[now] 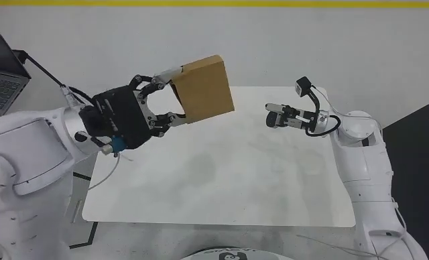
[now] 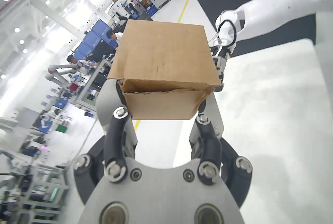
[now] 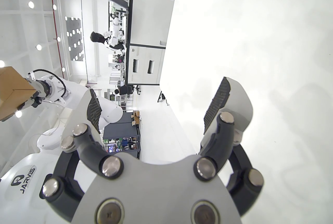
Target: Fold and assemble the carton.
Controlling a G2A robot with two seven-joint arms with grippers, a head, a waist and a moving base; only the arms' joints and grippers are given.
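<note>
Beneath both arms lies the table (image 1: 221,193), and off its far corner, clamped in the left gripper (image 1: 178,94), hangs the carton (image 1: 208,86), lifted off the surface and tilted. That gripper pinches the carton's near end from two sides, and the rest of the box juts out beyond the fingertips. Well apart from it, out past the carton's far end, the right gripper (image 1: 269,116) hovers over the table with its jaws spread wide and nothing between them. By my reading the task is well along: the carton already stands as a squared box, not a flat sheet, and on the end facing the left wrist a flap (image 2: 161,108) is folded across, but a dark gap remains between its ragged, slightly torn edge and the panel above it. What looks left is to close or press home whatever remains loose and to set the box down, and the idle right gripper seems placed to help. Several things cannot be made out: the far end and the underside are turned away, so whether those flaps are shut is unknown. The left fingertips cover both corners of the near end
</note>
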